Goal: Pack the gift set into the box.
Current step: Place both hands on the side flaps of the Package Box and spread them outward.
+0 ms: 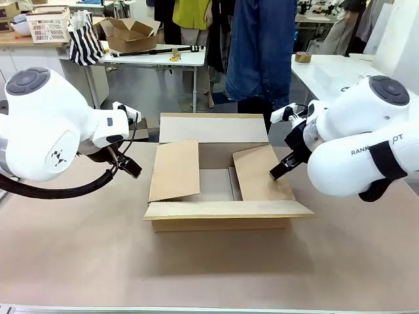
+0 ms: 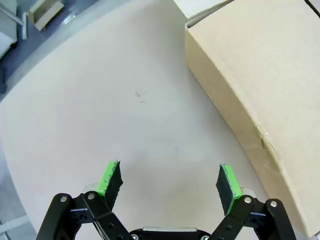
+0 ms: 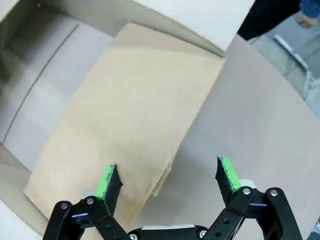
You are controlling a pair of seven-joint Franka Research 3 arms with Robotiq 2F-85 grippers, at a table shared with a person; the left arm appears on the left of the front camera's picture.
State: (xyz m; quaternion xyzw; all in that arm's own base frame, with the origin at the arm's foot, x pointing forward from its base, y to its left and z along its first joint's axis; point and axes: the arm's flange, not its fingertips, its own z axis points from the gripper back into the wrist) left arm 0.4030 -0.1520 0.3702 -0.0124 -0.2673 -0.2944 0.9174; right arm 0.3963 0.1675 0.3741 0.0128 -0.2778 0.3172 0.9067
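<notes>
The box [image 1: 216, 209] stands open in the middle of the brown table, its four flaps spread and its two side flaps sloping inward. Nothing shows inside it. The gift set is out of view. My left gripper [image 1: 129, 167] hangs open just left of the box; in the left wrist view it [image 2: 170, 177] hovers over bare table beside the box's side wall [image 2: 240, 75]. My right gripper [image 1: 278, 171] is open over the right flap; in the right wrist view it [image 3: 169, 177] sits above that flap's [image 3: 125, 115] outer edge.
A person in denim [image 1: 262, 52] stands at the far side of the table, with a hand [image 3: 305, 20] showing. Behind are a white table with a smaller carton [image 1: 131, 33], a striped bag [image 1: 85, 40] and a white basket [image 1: 49, 25]. Another white table [image 1: 327, 75] is at the right.
</notes>
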